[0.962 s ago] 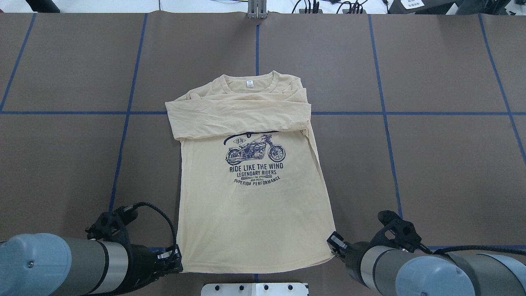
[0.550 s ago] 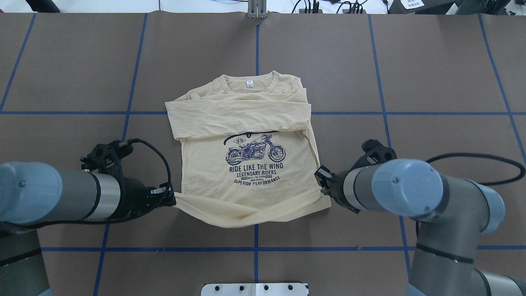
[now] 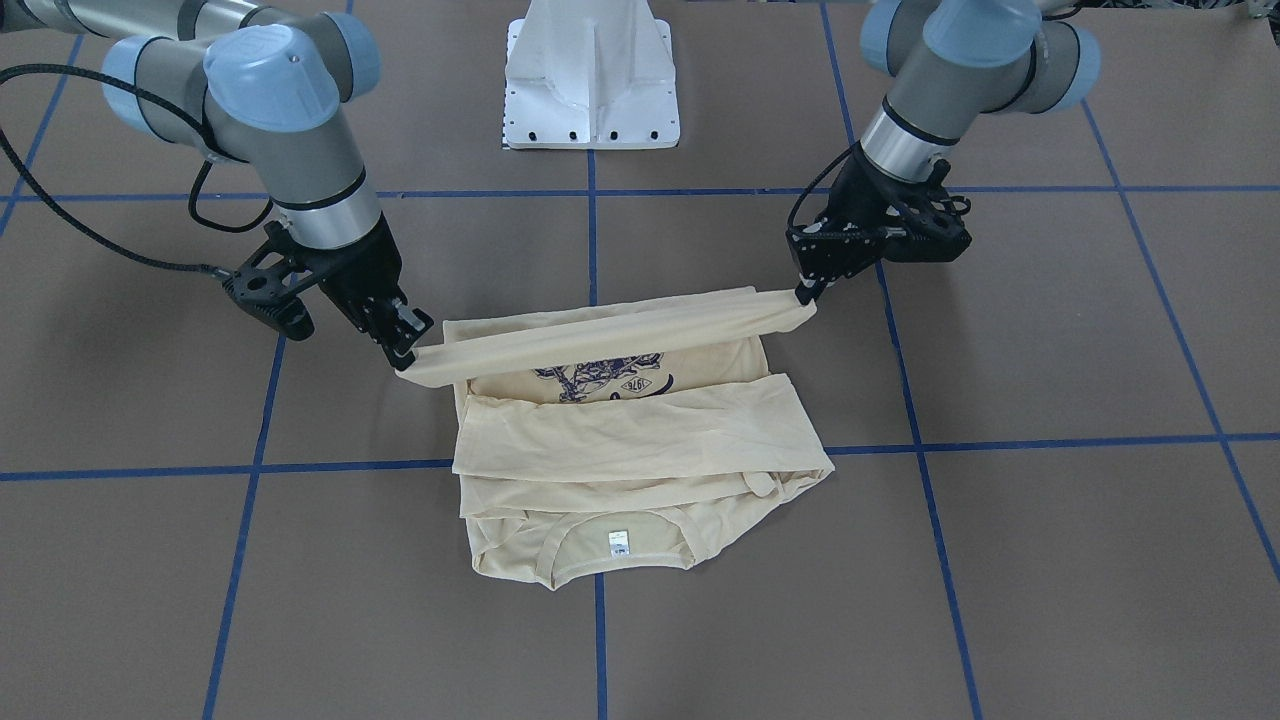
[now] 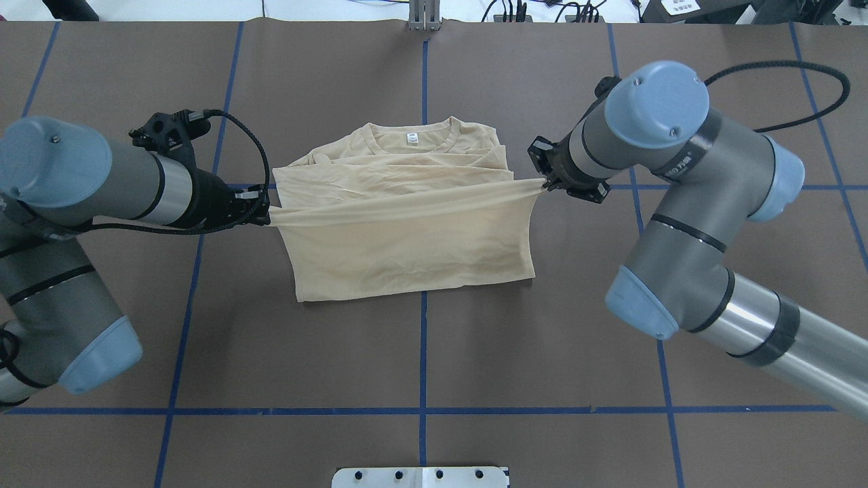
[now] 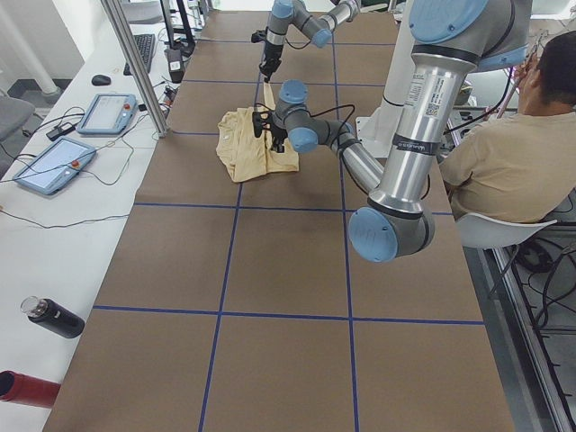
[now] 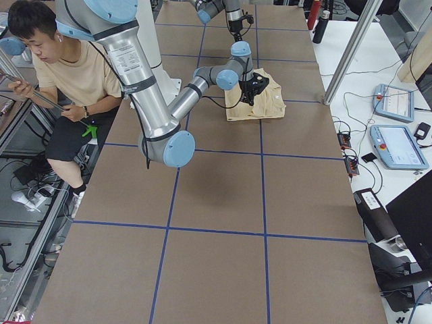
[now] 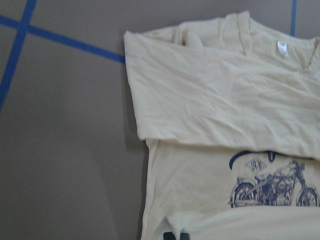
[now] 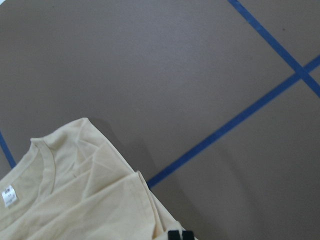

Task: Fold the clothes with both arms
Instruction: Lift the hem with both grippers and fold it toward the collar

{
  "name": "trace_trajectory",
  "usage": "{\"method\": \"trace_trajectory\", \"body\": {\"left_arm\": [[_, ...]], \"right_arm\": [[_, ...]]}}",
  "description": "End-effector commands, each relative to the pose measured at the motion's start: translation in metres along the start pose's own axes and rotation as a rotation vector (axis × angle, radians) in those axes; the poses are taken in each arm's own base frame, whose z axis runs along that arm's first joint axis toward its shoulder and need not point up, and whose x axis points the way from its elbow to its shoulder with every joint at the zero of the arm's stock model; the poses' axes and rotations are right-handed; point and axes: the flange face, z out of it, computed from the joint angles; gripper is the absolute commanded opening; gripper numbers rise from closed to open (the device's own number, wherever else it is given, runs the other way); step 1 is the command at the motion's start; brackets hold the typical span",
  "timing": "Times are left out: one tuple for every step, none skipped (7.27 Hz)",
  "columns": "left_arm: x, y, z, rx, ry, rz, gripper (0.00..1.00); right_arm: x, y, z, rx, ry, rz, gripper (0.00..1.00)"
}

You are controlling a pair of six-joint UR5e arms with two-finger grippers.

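We see the shirt (image 4: pixel 407 251) in the middle of the table (image 4: pixel 542 352). The left claw (image 4: pixel 266 210) is pinched tight on one corner of the hem (image 4: pixel 407 203). The right claw (image 4: pixel 544 181) is pinched tight on the other corner. The hem hangs in the air between them, pulled into a tight band above the print (image 3: pixel 600 378) and near the folded sleeve (image 3: pixel 640 430).

We think a few things could go wrong. The cloth is thin, so a corner could slip out of a claw if the pull is too hard. Then that side would flop down in a heap. A hard pull could also drag the part that lies on the table and mess up the sleeve. And the band is a bit slanted, so the fold may land crooked.

The neck, with its white label (image 4: pixel 411 137), points away from the robot. The shirt's line from neck to hem runs that same way. Bent over like this, the pile is longer from side to side. The hem runs side to side too, with its right end a little farther from the robot.
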Motion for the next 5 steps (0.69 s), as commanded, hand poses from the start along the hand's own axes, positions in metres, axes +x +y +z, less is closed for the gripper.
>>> {"method": "trace_trajectory", "body": {"left_arm": [[0.020,-0.061,0.025,0.056,-0.031,-0.037,0.00],[0.009,-0.075,0.047,0.061,-0.049,-0.047,0.00],[-0.007,-0.094,0.060,0.084,-0.032,-0.049,0.00],[-0.020,-0.108,0.083,0.105,-0.038,-0.054,0.00],[-0.024,-0.125,0.104,0.168,-0.058,-0.056,0.00]], "right_arm": [[-0.045,-0.039,0.016,0.037,0.028,-0.043,0.00],[-0.068,-0.043,0.030,0.040,0.050,-0.072,0.00],[-0.092,-0.050,0.053,0.054,0.096,-0.090,0.00],[-0.102,-0.058,0.080,0.069,0.155,-0.163,0.00],[-0.096,-0.053,0.110,0.060,0.166,-0.193,0.00]]}}
